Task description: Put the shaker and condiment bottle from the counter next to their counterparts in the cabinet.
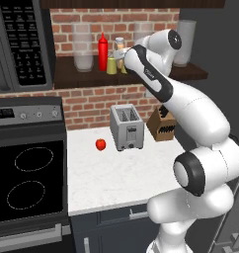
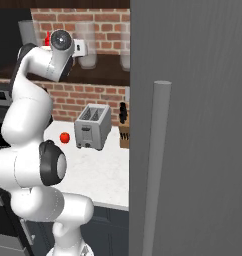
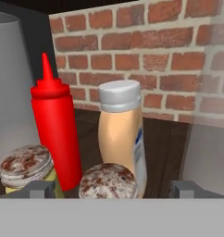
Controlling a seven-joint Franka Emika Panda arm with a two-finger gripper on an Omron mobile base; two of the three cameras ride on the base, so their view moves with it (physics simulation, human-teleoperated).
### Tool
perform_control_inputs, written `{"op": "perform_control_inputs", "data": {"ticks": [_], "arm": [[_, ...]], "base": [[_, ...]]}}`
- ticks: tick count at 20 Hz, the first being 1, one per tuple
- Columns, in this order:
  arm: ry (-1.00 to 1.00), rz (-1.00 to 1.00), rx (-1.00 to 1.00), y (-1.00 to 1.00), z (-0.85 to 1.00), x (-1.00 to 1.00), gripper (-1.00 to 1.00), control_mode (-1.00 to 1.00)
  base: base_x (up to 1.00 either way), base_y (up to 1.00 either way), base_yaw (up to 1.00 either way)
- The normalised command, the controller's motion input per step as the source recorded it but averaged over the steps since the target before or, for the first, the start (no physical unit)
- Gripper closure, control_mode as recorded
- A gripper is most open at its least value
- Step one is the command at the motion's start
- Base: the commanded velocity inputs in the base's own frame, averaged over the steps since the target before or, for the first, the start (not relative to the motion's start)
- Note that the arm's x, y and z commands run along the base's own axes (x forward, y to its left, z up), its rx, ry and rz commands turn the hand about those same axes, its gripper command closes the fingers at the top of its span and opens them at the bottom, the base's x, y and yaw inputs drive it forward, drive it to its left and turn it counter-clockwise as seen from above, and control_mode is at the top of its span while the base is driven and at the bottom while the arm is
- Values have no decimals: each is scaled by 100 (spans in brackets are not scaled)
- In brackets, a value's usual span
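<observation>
My gripper [image 3: 113, 190] is open at the cabinet shelf [image 1: 190, 73], its fingertips [image 3: 40, 189] standing wide apart. Between them, touched by neither, sits the shaker [image 3: 109, 181], squat with a speckled grey-brown cap. Just behind it stands the tan condiment bottle [image 3: 119, 134] with its white cap. To the left are the counterparts: the tall red squeeze bottle [image 3: 56, 125] and a second small shaker [image 3: 25, 165]. In the left base view the red bottle [image 1: 102, 52] and a yellow shaker [image 1: 111, 65] stand on the shelf beside my wrist, which hides the hand.
Clear glass jars [image 1: 83, 47] [image 1: 184, 42] flank the group on the shelf. Below, on the white counter [image 1: 106, 183], are a toaster [image 1: 126, 127], a red fruit [image 1: 100, 144] and a knife block [image 1: 162, 123]. A microwave [image 1: 20, 42] and stove [image 1: 27, 178] lie left; a grey door [image 2: 193, 150] is right.
</observation>
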Motion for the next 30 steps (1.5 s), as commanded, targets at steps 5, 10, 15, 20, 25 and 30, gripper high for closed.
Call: {"op": "perform_control_inputs", "data": {"ticks": [5, 10, 15, 20, 25, 30], "arm": [[0, 0, 0, 0, 0, -13, -100, -100], [0, -1, 0, 0, 4, -54, -100, -100], [0, -1, 0, 0, 6, -85, -100, -100], [-1, -3, 0, -2, 11, -100, -100, -100], [-7, -6, 0, -10, 12, -100, -100, -100], [-9, -7, 0, -9, 9, -100, -100, -100]], "base": [[0, 0, 0], [0, 0, 0], [0, 0, 0], [0, 0, 0], [0, 0, 0], [0, 0, 0]]}}
